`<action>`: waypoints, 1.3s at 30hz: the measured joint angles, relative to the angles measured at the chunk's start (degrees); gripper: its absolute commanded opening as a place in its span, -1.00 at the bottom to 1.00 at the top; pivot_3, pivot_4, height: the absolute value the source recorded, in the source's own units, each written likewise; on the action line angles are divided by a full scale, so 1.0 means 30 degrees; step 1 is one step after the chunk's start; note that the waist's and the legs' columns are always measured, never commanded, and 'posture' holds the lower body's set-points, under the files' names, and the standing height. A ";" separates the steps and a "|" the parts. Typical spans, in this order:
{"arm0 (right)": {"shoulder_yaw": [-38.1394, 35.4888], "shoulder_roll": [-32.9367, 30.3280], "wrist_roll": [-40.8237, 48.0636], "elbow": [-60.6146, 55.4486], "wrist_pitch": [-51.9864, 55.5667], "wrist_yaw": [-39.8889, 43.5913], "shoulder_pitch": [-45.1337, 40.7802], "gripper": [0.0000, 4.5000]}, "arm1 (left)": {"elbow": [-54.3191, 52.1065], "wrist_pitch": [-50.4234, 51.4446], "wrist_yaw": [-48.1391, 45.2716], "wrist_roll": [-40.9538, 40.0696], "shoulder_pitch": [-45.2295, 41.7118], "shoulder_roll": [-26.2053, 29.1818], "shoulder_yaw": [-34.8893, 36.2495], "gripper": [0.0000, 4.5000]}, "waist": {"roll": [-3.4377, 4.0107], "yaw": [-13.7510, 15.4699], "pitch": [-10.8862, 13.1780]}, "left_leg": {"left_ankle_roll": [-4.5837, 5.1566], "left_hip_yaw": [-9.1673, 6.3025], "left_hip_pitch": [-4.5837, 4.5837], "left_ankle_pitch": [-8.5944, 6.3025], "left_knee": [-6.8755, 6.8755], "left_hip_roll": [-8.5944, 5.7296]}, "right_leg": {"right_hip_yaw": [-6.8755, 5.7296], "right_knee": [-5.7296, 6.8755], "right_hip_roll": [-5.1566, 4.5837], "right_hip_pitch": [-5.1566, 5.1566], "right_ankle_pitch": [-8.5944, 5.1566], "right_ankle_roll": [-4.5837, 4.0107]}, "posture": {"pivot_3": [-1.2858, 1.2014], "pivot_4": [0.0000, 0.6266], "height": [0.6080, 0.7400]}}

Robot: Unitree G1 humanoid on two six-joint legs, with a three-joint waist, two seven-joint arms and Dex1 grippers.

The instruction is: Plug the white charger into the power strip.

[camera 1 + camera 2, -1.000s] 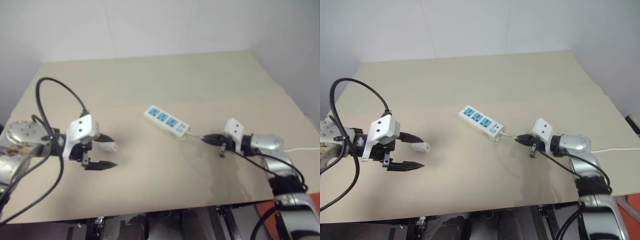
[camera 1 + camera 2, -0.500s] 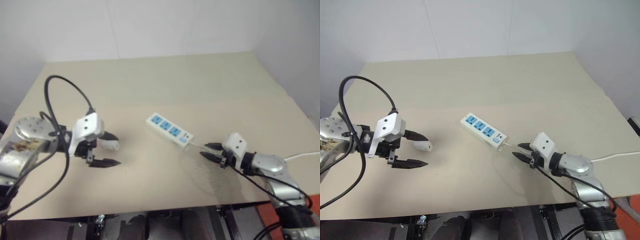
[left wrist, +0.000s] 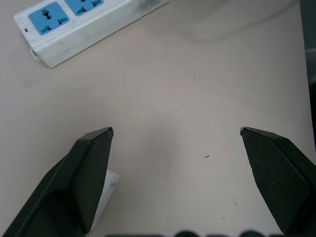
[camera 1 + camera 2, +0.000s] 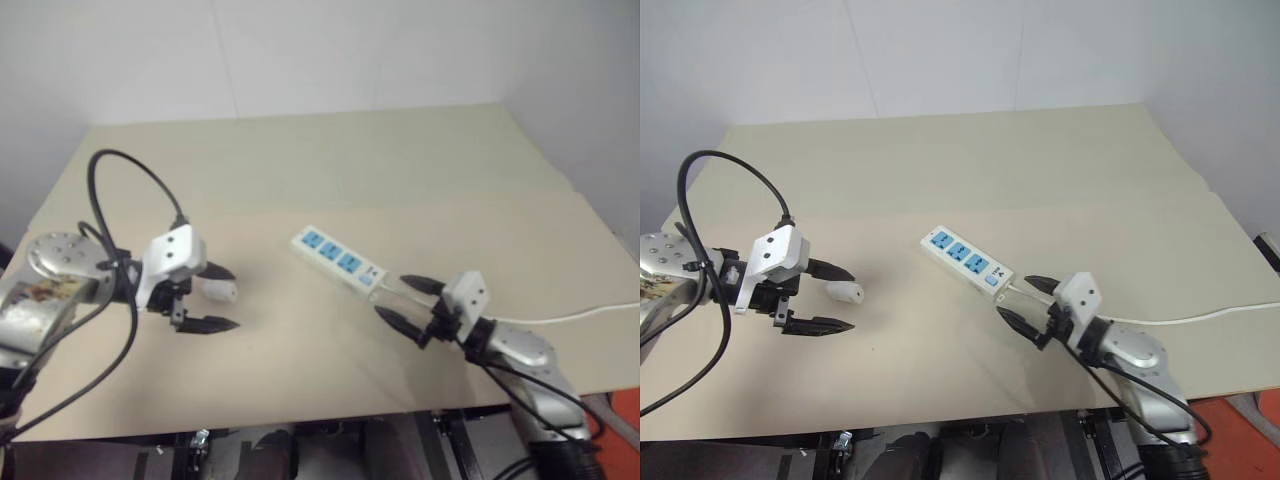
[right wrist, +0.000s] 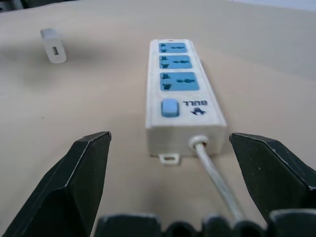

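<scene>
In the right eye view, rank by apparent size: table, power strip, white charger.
1. The beige flat table, by far largest.
2. The long white power strip with blue outlets.
3. The small white blocky charger, smallest.

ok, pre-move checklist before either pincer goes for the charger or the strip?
1. Left pincer open: ok.
2. Small white blocky charger lies free on the beige table, beside the left pincer's upper finger, not gripped: ok.
3. Right pincer open, straddling the thin white cord: ok.
4. Long white power strip with three blue outlets flat, all outlets unoccupied: ok.
5. Charger prong orientation: cannot tell.
</scene>
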 measured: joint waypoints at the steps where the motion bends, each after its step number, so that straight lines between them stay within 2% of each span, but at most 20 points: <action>1: 0.0210 0.0275 -0.0300 0.0302 -0.0247 -0.0175 -0.0327 0.99 | 0.0047 -0.0007 -0.0020 0.0021 -0.0056 -0.0009 -0.0027 1.00 | 0.0000 -0.0005 0.0000 | -0.0002 0.0004 0.0000 0.0001 0.0000 0.0000 | 0.0001 0.0000 0.0000 0.0000 0.0003 -0.0004 | 0.03 -0.52 1.00; 7: 0.0669 0.0873 -0.1230 0.2692 -0.1593 -0.0944 -0.2042 0.99 | 0.0152 -0.0014 -0.0048 0.0061 -0.0225 -0.0104 -0.0075 1.00 | -0.0003 0.0004 -0.0002 | -0.0005 0.0005 -0.0007 0.0002 -0.0003 -0.0002 | -0.0001 -0.0001 0.0000 -0.0015 0.0005 -0.0007 | 0.03 -0.52 1.00; 14: 0.0942 0.0889 -0.1336 0.4993 -0.2076 -0.0362 -0.3599 0.99 | -0.0098 0.0060 0.0179 0.0032 0.0161 -0.0182 -0.0056 1.00 | -0.0002 -0.0048 -0.0002 | -0.0006 0.0027 -0.0014 0.0002 -0.0005 0.0006 | 0.0003 0.0010 0.0000 -0.0047 0.0008 -0.0011 | 0.03 -0.52 1.00; 21: 0.1507 0.0738 -0.1028 0.5707 -0.1722 0.0834 -0.4345 0.99 | -0.0497 0.0212 0.0459 -0.0128 0.0958 -0.0277 0.0035 1.00 | -0.0004 -0.0034 -0.0003 | -0.0004 0.0034 -0.0016 0.0000 -0.0005 0.0012 | 0.0005 0.0010 0.0002 -0.0054 0.0008 -0.0012 | 0.03 -0.52 1.00; 32: 0.1602 0.1719 -0.1084 0.7316 -0.1697 0.0590 -0.4834 0.99 | -0.1166 0.0579 0.0864 -0.0154 0.1847 -0.0268 0.0741 1.00 | -0.0006 -0.0062 -0.0006 | -0.0013 0.0048 -0.0017 -0.0003 -0.0008 0.0024 | 0.0007 0.0015 0.0004 -0.0074 0.0016 -0.0024 | 0.03 -0.52 1.00; 37: 0.1577 0.1763 -0.1210 0.7494 -0.1759 0.0399 -0.4917 0.52 | -0.1167 0.0755 0.0897 -0.0150 0.1865 -0.0269 0.0742 1.00 | -0.0022 -0.0053 -0.0021 | -0.0014 0.0050 -0.0013 -0.0003 -0.0006 0.0026 | 0.0006 0.0015 0.0006 -0.0071 0.0023 -0.0033 | 0.03 -0.52 1.00; 39: 0.1584 0.1760 -0.1290 0.7509 -0.1855 0.0400 -0.4910 0.52 | -0.1167 0.0756 0.0917 -0.0149 0.1870 -0.0269 0.0742 1.00 | -0.0028 -0.0055 -0.0026 | -0.0014 0.0050 -0.0014 -0.0003 -0.0006 0.0026 | 0.0006 0.0015 0.0006 -0.0072 0.0023 -0.0033 | 0.03 -0.52 1.00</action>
